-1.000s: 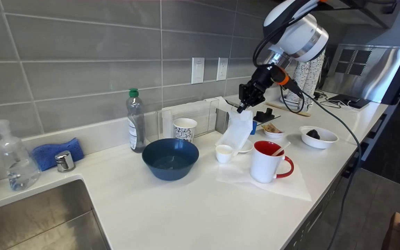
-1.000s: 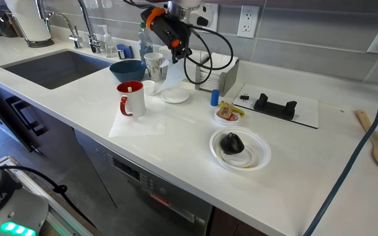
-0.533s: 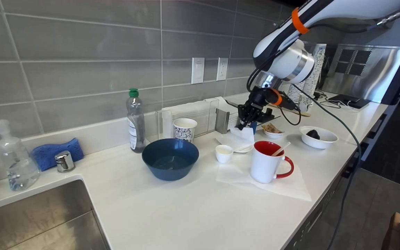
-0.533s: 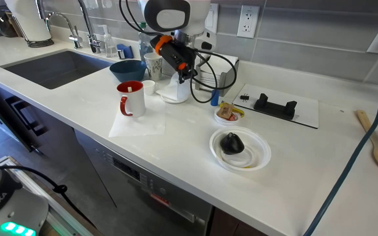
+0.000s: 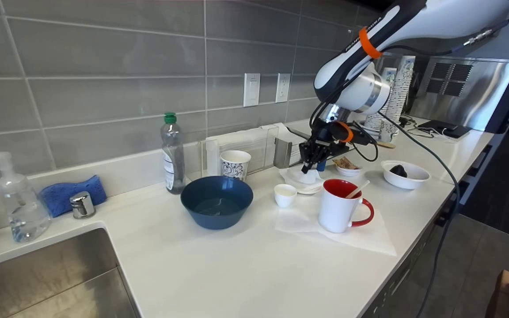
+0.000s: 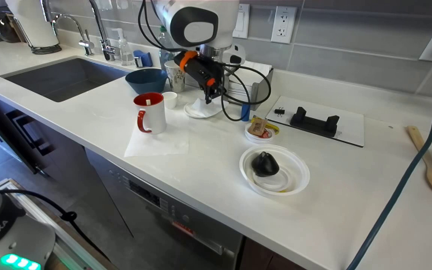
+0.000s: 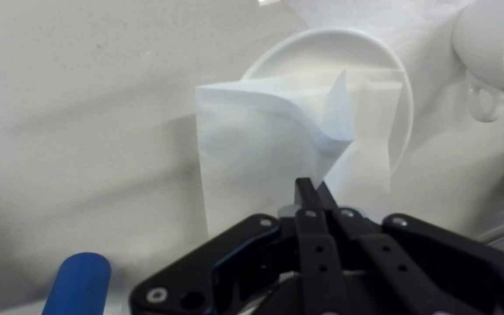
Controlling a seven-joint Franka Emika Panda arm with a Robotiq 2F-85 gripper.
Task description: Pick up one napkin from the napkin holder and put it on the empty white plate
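The napkin (image 7: 252, 153) is a white paper sheet, folded and bunched over the white plate (image 7: 339, 43), overhanging its edge. In both exterior views the napkin (image 5: 304, 177) (image 6: 204, 108) lies low on the plate (image 5: 311, 191) (image 6: 191, 113), its upper part raised at the fingertips. My gripper (image 7: 315, 186) is shut on the napkin, with a peak of paper between the fingertips. In both exterior views the gripper (image 5: 305, 169) (image 6: 207, 101) is just above the plate. The silver-grey napkin holder (image 5: 282, 152) with white sheets stands behind; my arm and cables partly cover the holder (image 6: 255, 93).
A small white cup (image 5: 285, 196) and a white-and-red mug (image 5: 333, 214) stand near the plate. A blue cylinder (image 7: 78, 284) stands beside the holder. A dark blue bowl (image 5: 217, 212), a patterned cup (image 5: 235, 167) and a small dish of packets (image 6: 259, 131) are nearby.
My gripper has moved down towards the plate. The napkin, which hung long from the fingertips, has come down and crumpled onto the plate, and its lower end has shifted.
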